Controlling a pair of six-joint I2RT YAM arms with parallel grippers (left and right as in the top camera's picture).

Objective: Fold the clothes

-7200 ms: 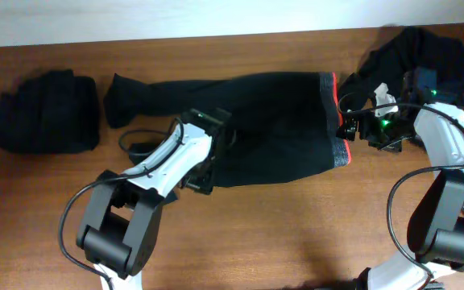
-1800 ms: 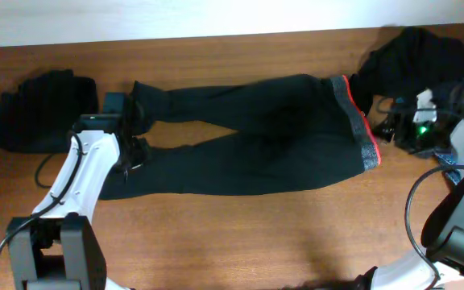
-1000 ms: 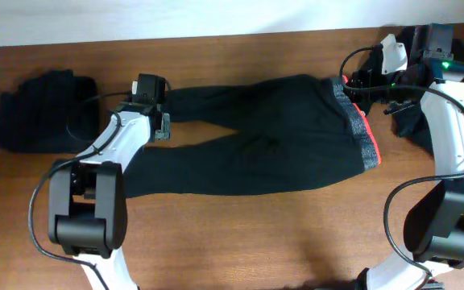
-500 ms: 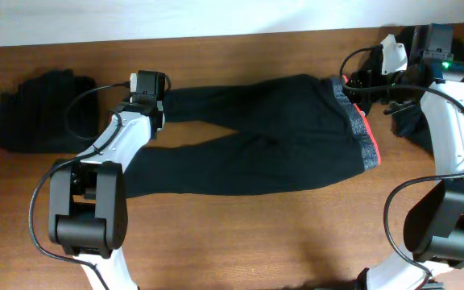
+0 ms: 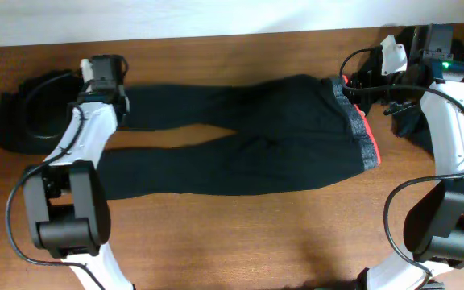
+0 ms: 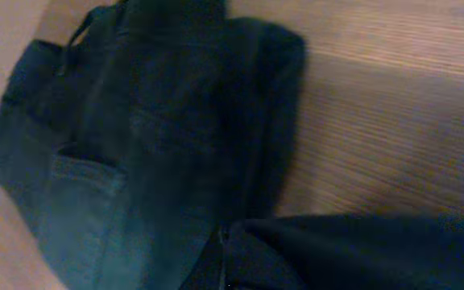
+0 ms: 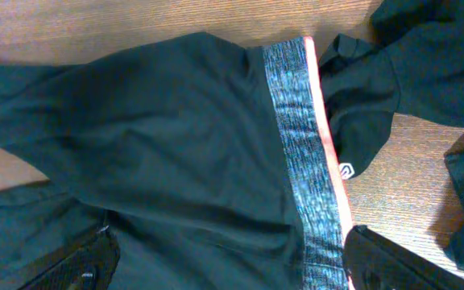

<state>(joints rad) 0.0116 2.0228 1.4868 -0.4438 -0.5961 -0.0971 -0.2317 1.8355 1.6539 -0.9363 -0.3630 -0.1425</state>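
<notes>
The trousers (image 5: 256, 137) lay flat mid-table. The left claw (image 5: 119, 101) was clamped on the far leg's cuff beside the folded pile (image 5: 31, 117). The right claw (image 5: 361, 80) hung open over the waistband (image 7: 296, 145), so a further pull might have dragged the unanchored trousers into the pile.

Matt black cloth trousers (image 5: 256, 137) on a smooth, seemingly varnished wood table (image 5: 240, 242).

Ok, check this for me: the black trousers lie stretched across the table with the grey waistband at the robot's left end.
Not quite. The trousers do lie stretched across the table, but the grey waistband is at the robot's right end, as the overhead view shows.
</notes>
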